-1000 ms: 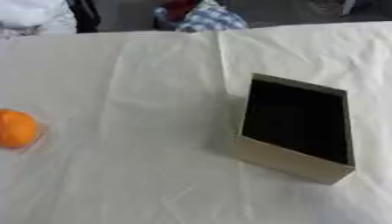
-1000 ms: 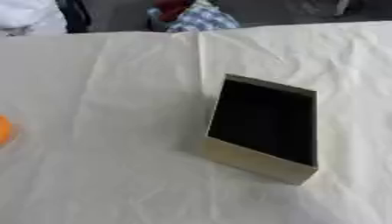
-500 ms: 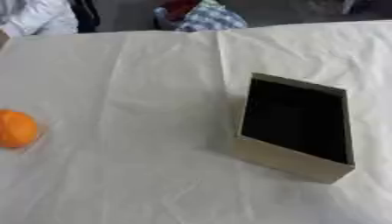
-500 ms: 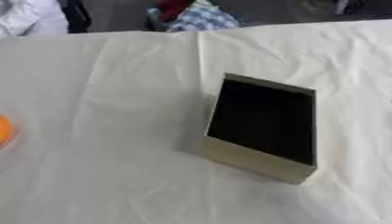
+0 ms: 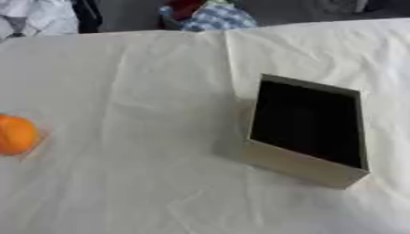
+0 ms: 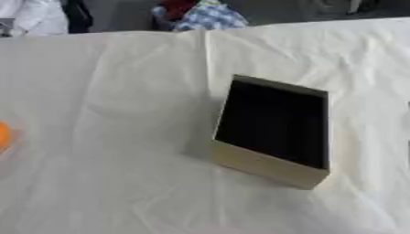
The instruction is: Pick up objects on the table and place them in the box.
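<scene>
Neither robot hand shows in either view, so whether each is released, clenched or grasping something cannot be told.

The box [image 5: 307,130] sits right of the middle of the frame, turned a little so that its long sides run from the upper part of the picture down toward the lower right. It is open at the top, with a dark inside and pale tan walls; the near wall, at the lower edge of the box, faces the camera and catches the light. Nothing can be made out inside it.

An orange-coloured fruit lies at the far left edge of the frame, at about mid height, well apart from the box. In the right eye view only a thin sliver of it shows at the left edge.

Both rest on the table [image 5: 136,183], which is covered by a white cloth with soft creases and a fold line running down from the upper middle toward the box.

Along the top edge of the frame, beyond the table, there are bits of white and checked blue fabric, too blurred to tell more
</scene>
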Controlling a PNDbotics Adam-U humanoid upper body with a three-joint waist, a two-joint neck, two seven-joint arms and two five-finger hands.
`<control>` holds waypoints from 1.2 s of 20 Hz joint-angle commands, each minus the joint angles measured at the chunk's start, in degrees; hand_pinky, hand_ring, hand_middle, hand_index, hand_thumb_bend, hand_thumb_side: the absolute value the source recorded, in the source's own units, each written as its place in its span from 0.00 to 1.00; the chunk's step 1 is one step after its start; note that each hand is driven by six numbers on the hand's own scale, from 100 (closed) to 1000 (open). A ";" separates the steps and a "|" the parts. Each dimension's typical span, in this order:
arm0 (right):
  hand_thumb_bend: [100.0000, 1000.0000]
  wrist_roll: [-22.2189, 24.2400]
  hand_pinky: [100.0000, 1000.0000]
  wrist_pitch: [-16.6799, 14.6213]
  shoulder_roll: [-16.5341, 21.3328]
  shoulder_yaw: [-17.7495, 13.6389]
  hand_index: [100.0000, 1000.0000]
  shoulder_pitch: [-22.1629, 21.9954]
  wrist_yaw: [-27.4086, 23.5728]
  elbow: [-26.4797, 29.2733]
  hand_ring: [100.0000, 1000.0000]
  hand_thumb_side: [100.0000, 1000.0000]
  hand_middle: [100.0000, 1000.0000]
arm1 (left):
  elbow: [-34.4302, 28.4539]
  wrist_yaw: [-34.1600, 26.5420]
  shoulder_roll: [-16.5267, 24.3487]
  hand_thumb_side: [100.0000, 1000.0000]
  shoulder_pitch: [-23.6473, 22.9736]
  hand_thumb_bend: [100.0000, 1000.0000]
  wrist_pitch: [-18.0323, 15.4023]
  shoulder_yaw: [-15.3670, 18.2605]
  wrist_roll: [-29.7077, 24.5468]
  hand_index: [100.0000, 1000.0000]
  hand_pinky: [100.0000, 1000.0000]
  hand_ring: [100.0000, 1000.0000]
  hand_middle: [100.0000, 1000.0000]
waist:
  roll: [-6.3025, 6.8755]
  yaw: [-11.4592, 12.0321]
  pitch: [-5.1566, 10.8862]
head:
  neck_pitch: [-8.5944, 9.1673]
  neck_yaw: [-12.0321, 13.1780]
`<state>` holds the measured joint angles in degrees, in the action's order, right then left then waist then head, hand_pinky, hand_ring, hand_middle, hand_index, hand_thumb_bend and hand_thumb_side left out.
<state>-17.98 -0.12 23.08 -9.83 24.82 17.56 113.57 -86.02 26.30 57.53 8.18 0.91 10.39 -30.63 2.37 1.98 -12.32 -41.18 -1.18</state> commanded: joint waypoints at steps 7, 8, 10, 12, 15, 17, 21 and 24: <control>0.00 0.27 0.54 -0.07 1.57 -0.03 0.75 0.89 -0.15 1.02 0.65 0.78 0.53 | -0.45 0.62 3.49 0.09 2.31 0.54 -1.12 -1.17 -0.77 0.88 0.84 0.89 0.86 | 0.19 -0.13 0.83 | 0.04 3.60; 0.00 0.26 0.54 -0.09 1.58 -0.03 0.75 0.91 -0.16 1.02 0.65 0.78 0.53 | -0.63 0.61 3.49 0.09 2.49 0.54 -1.38 -1.30 -0.81 0.89 0.84 0.90 0.86 | 0.20 -0.16 0.84 | 0.10 3.74; 0.00 0.26 0.54 -0.12 1.59 0.00 0.75 0.96 -0.18 1.02 0.65 0.78 0.53 | -0.89 0.67 3.62 0.08 2.83 0.55 -1.89 -1.69 -1.11 0.88 0.85 0.90 0.86 | 0.20 -0.21 0.86 | 0.23 3.83; 0.00 0.28 0.54 -0.12 1.55 0.02 0.75 0.94 -0.22 1.02 0.65 0.78 0.53 | -1.02 1.15 3.78 0.07 3.17 0.55 -2.18 -2.18 -1.61 0.88 0.85 0.90 0.86 | 0.21 -0.28 0.85 | 0.34 3.91; 0.00 0.28 0.54 -0.12 1.50 0.03 0.75 0.91 -0.29 1.02 0.65 0.78 0.53 | -0.97 1.74 3.84 0.04 3.60 0.54 -2.32 -2.90 -2.51 0.88 0.85 0.90 0.87 | 0.23 -0.37 0.82 | 0.26 4.02; 0.00 0.29 0.54 -0.15 1.45 0.05 0.75 0.93 -0.31 1.02 0.65 0.78 0.53 | -0.77 2.12 3.90 0.01 3.86 0.53 -2.32 -3.44 -3.05 0.89 0.85 0.91 0.88 | 0.25 -0.44 0.79 | 0.21 4.04; 0.00 0.26 0.54 -0.20 1.29 0.08 0.75 0.97 -0.39 1.02 0.65 0.78 0.53 | 0.06 3.55 3.93 0.00 4.72 0.48 -2.46 -4.97 -3.76 0.88 0.84 0.91 0.87 | 0.29 -0.69 0.72 | 0.29 4.29; 0.00 0.28 0.54 -0.22 1.23 0.12 0.75 1.04 -0.47 1.02 0.65 0.78 0.53 | 1.09 4.16 3.86 0.00 5.49 0.45 -2.71 -6.38 -4.75 0.88 0.83 0.91 0.87 | 0.27 -0.96 0.62 | 0.34 4.49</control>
<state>-17.81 -0.16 23.08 -9.61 25.02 17.47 113.57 -85.00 30.01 58.47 12.86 -1.71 3.97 -34.93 2.56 1.03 -12.38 -41.16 3.05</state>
